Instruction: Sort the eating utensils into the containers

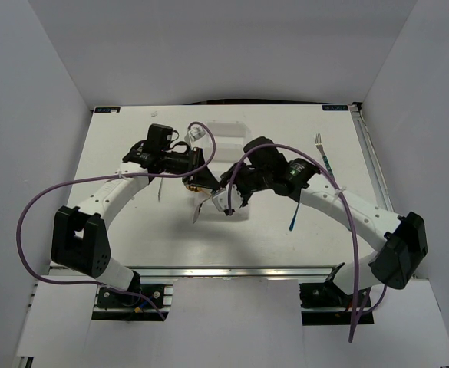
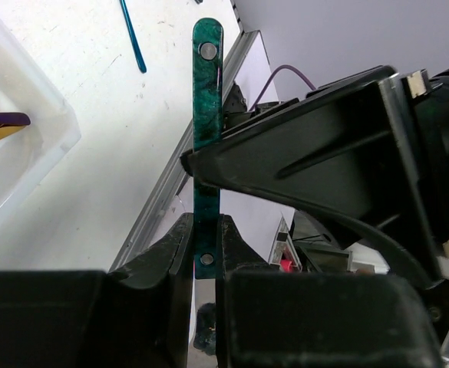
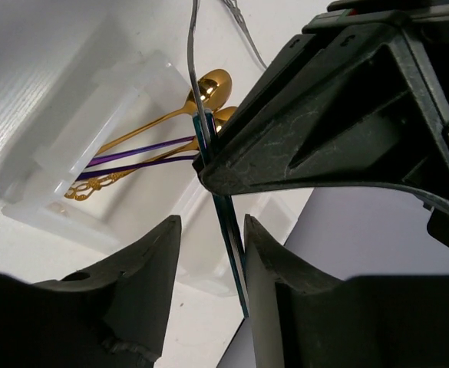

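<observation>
My left gripper (image 2: 206, 230) is shut on the teal-handled utensil (image 2: 207, 115), gripping it near the lower rivet, with the handle sticking straight out. My right gripper (image 3: 212, 230) is open, its jaws on either side of that handle (image 3: 230, 245), which lies close against one finger. The two grippers meet over the translucent white tray (image 1: 228, 132), the left gripper (image 1: 196, 182) beside the right gripper (image 1: 228, 205). The tray (image 3: 78, 130) holds gold spoons (image 3: 209, 84) and purple utensils (image 3: 140, 153).
A teal-handled fork (image 1: 321, 152) lies at the far right of the table. A blue utensil (image 1: 294, 218) lies right of the tray and also shows in the left wrist view (image 2: 132, 38). A slim pale utensil (image 1: 161, 190) lies left of the tray. A metal rail (image 1: 368, 153) runs along the table's right edge.
</observation>
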You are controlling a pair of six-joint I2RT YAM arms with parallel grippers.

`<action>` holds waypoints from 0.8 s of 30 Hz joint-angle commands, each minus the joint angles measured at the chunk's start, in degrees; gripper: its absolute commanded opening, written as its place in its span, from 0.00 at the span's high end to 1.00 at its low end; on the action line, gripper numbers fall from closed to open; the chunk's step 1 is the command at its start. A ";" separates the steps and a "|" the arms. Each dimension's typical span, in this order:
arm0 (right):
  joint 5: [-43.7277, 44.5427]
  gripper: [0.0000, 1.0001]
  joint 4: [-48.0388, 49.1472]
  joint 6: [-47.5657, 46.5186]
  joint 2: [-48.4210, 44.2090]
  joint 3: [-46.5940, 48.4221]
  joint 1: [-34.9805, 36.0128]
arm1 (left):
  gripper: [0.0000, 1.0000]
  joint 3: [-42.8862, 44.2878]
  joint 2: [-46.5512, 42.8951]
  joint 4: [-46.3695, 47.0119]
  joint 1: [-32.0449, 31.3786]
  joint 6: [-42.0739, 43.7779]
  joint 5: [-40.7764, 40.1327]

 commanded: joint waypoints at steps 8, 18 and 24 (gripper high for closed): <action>4.24 0.72 3.32 1.23 2.40 0.98 1.96 | 0.98 -0.43 -0.92 -1.32 -0.51 1.81 2.01; 3.36 0.98 1.39 0.27 2.58 1.15 2.05 | 0.68 1.94 -0.57 -4.30 -0.51 3.83 -1.59; 1.25 1.00 0.85 0.27 1.00 -1.12 1.96 | 0.33 9.13 0.92 -7.20 -0.34 5.06 -6.86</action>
